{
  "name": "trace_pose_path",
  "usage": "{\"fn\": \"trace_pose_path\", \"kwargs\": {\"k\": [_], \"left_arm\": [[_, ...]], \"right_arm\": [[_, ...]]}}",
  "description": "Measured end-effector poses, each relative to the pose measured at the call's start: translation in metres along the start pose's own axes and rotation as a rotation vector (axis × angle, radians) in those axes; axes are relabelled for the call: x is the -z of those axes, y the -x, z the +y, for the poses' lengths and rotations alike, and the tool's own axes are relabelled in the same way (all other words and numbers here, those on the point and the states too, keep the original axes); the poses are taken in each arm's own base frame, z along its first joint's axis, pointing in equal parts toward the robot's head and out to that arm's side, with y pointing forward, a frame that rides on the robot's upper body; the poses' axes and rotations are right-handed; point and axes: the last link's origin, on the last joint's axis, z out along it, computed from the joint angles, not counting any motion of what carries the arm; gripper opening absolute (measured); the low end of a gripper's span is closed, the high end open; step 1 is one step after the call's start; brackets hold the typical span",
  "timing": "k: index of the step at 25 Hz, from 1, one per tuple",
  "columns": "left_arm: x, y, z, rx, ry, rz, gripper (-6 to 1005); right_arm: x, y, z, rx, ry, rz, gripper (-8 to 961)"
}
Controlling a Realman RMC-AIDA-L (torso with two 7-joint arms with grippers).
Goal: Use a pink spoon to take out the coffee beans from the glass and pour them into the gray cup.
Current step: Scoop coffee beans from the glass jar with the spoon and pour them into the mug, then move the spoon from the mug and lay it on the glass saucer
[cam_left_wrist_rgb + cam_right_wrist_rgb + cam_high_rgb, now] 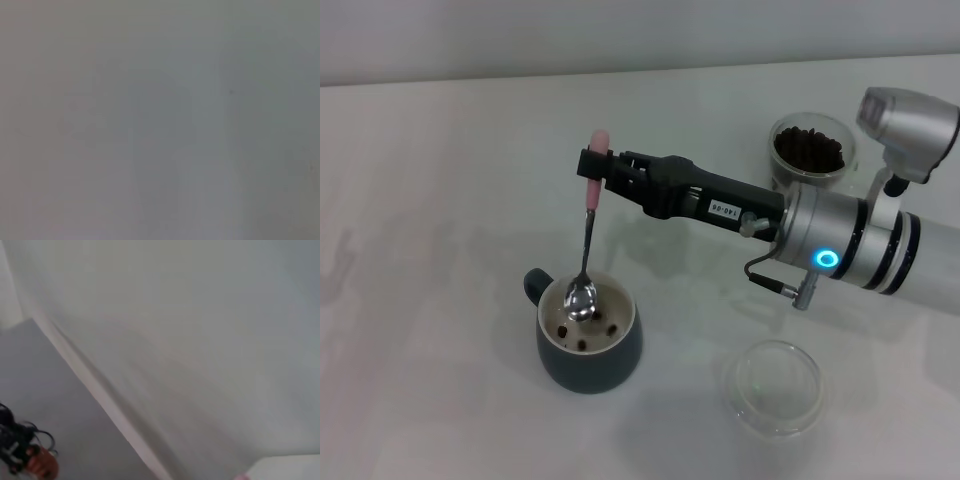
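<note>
The right gripper (597, 172) was clamped on the pink spoon (588, 240), bowl inside the gray cup (589, 346); the spoon held no remaining coffee beans (588, 333).

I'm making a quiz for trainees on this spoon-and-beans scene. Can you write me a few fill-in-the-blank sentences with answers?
1. The right pincer holds the pink spoon by its ____ handle.
2. The spoon's bowl hangs just over the mouth of the ____ cup.
3. The glass by the right arm is filled with ____.
4. A few beans lie at the cup's ____.

Answers: pink; gray; coffee beans; bottom
</note>
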Motion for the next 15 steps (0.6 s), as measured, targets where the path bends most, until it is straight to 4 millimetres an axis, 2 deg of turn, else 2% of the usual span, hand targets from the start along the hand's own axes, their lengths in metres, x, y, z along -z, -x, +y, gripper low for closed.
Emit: {"fn": "trace_pose_path", "kwargs": {"k": [6,7,9,11,13,14,15], "left_arm": [[0.0,0.0,-0.001,0.0,-0.003,0.001,755],[0.0,0.0,-0.001,0.0,-0.003,0.001,755],[0.0,0.0,-0.001,-0.001,-0.004,0.001,755],[0.0,0.0,-0.001,-0.001,-0.007,0.001,755],[0.0,0.0,-0.001,-0.001,-0.008,0.001,755],[0.0,0.0,-0.001,-0.001,-0.008,0.001,755],[0.0,0.0,-0.001,-0.002,-0.008,0.001,755]], "right_arm": [[0.012,0.004,0.004,-0.043,0.036,-0.035,145],[0.023,0.006,0.002,-0.051,0.034,-0.057,145],[0.028,0.008,0.001,-0.053,0.028,-0.067,145],[0.043,0.009,-0.002,-0.06,0.009,-0.085,146],[0.065,0.014,-0.007,-0.055,-0.029,-0.101,146],[0.065,0.014,-0.007,-0.055,-0.029,-0.101,146],[0.075,0.015,-0.009,-0.055,-0.047,-0.106,146]]}}
